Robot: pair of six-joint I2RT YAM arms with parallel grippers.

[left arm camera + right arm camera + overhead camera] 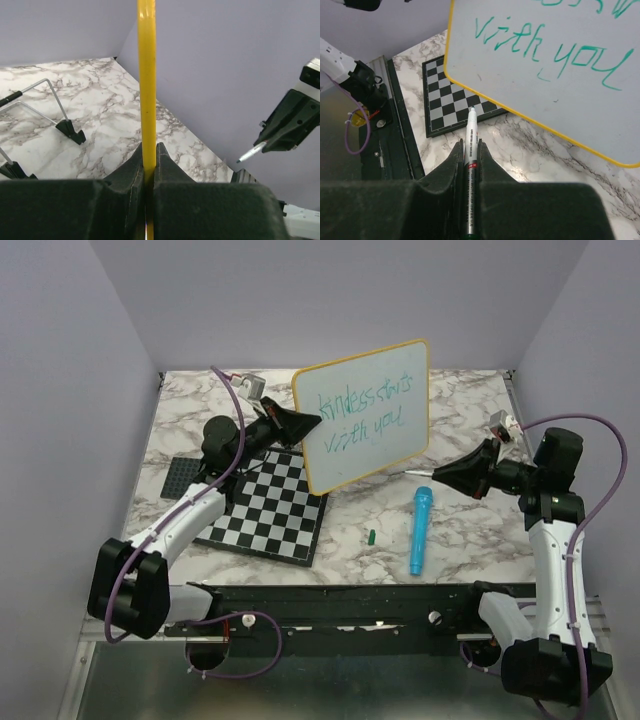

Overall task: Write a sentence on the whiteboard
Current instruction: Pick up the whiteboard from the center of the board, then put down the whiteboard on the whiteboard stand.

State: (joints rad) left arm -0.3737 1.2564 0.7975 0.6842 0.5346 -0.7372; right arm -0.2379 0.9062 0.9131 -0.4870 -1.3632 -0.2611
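Left hand [149,152] pinches the whiteboard [365,430] edge; right hand [470,147] pinches a marker [472,120], tip seemingly short of it.

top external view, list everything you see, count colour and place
whiteboard: one, white with yellow frame, held tilted, far centre
sentence: two lines, green, on the whiteboard
marker: one, white, in the right tool
checkered board: one, black and white, left of centre
flat slab: one, black, left of checkered board
cap: one, green, table centre
pen-shaped thing: one, blue, right of the cap
table: one, marbled white
left tool: one, black, shut on the whiteboard's left edge
right tool: one, black, shut on the marker
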